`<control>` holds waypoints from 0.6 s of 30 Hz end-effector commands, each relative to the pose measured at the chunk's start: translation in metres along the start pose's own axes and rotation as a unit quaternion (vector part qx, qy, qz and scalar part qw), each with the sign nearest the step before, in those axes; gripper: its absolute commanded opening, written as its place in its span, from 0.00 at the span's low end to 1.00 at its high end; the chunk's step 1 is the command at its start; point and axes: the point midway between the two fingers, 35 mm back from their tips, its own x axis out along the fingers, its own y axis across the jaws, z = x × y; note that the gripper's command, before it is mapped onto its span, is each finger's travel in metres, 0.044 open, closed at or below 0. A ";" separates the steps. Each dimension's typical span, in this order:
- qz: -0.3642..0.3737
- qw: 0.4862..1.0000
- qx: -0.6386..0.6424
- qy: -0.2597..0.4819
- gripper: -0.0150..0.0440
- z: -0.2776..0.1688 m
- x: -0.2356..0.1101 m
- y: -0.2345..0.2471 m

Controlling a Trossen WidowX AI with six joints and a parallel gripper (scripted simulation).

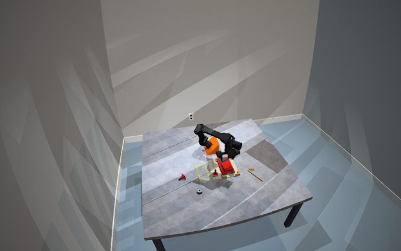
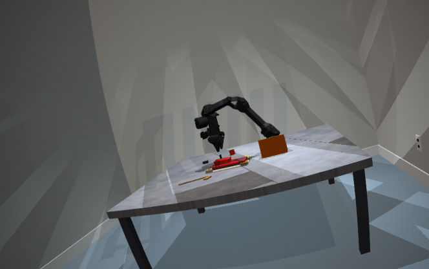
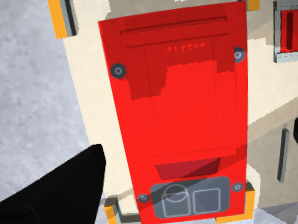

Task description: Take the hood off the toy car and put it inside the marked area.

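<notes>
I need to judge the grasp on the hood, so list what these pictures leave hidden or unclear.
- Second finger: the wrist view shows one dark finger; its frame edge cuts off the other.
- Hood seam: on the red toy car, the wrist view is too coarse to show where the hood ends.
- Height above the car: in the top view the gripper overlaps the car; in the exterior view it is too small.
- Marked area: outside the wrist view.

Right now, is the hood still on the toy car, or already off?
Still on. The red hood lies flat on the toy car; the open gripper hovers above, holding nothing.
</notes>
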 end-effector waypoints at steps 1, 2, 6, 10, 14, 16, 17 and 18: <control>-0.001 1.000 0.002 0.003 1.00 -0.001 0.005 0.000; -0.001 1.000 0.002 0.003 1.00 -0.001 0.006 0.000; -0.001 1.000 0.002 0.003 1.00 0.000 0.009 0.001; -0.001 1.000 0.002 0.003 1.00 0.000 0.013 0.001; -0.001 1.000 0.002 0.003 1.00 0.000 0.016 0.001; -0.001 1.000 0.002 0.003 1.00 0.000 0.017 0.001; -0.001 1.000 0.002 0.003 1.00 0.000 0.018 0.001; -0.001 1.000 0.002 0.003 1.00 0.000 0.019 0.001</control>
